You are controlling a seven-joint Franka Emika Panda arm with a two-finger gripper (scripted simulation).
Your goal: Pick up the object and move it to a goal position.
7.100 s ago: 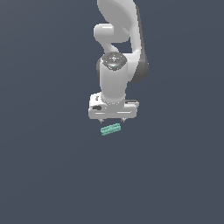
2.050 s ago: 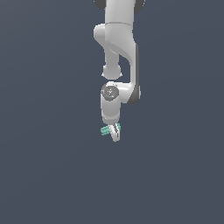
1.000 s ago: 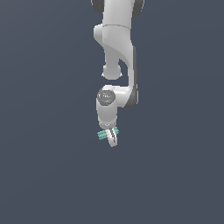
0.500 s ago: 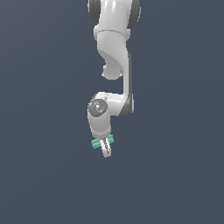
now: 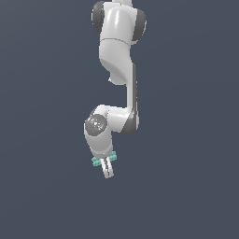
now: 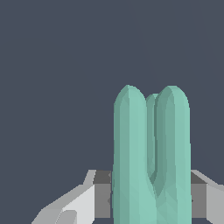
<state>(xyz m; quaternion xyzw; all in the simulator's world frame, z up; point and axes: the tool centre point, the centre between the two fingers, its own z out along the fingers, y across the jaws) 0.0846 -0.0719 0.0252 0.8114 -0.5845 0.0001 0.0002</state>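
Against a flat, dark slate-grey background, the white jointed robot arm hung down from the top of the exterior view, its wrist bent toward that view's left. At its lower end the white gripper pointed downward, tilted slightly toward the exterior view's right. The gripper was closed around the small teal-green ridged bar, which lay crosswise between the fingers, one end poking out on the exterior view's left and a smaller bit showing on the other side. No surface was visible beneath it, so the bar was held aloft with nothing touching it but the gripper. In the wrist view the same bar filled the foreground as two rounded teal lobes with a groove between, and the grey and white finger parts sat close against both of its sides.
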